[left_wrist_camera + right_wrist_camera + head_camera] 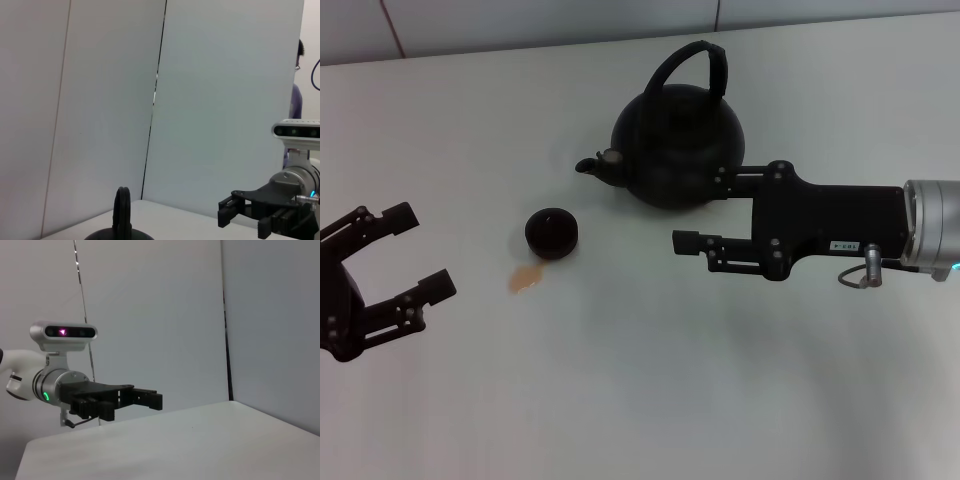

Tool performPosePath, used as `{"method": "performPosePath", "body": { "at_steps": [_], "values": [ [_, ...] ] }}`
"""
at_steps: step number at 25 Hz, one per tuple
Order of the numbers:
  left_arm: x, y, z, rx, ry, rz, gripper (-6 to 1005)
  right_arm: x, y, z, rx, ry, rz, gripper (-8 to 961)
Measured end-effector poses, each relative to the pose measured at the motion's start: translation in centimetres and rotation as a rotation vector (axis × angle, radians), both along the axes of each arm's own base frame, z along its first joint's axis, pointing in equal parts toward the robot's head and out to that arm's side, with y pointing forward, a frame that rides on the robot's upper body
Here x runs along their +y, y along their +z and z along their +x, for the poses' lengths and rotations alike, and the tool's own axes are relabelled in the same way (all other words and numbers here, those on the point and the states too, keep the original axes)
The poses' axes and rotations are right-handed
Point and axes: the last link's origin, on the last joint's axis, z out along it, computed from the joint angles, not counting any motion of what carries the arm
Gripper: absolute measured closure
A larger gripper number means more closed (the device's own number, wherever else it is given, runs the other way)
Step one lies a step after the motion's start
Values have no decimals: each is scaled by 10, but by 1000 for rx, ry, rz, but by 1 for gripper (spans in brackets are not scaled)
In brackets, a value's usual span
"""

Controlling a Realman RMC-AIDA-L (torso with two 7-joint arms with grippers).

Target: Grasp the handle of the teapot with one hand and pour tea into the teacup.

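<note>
Teapot (678, 140) stands upright on the tabletop (650, 380), just beyond the open, empty right hand (705, 205); its handle is ungripped. Teacup (552, 232) sits past the fingertips, beside an amber spill (525, 279). Left hand (415, 262) open, well apart.

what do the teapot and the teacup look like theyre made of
The teapot looks like cast iron or dark glazed ceramic: matte black, with soft dull highlights on its round body and a rigid arched handle. The teacup appears to match, black and matte, likely the same set. Neither material can be confirmed by sight alone.
</note>
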Motion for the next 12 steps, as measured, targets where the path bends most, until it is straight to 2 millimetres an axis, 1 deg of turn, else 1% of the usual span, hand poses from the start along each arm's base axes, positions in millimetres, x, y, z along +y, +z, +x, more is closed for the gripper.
{"method": "performPosePath", "body": {
  "at_steps": [5,12],
  "values": [
    [2,1,1,0,-3,3,139,0,0,-1,3,0,-1,369],
    [3,1,1,2,-4,-1,139,6,-1,0,0,-49,-1,369]
  ]
}}
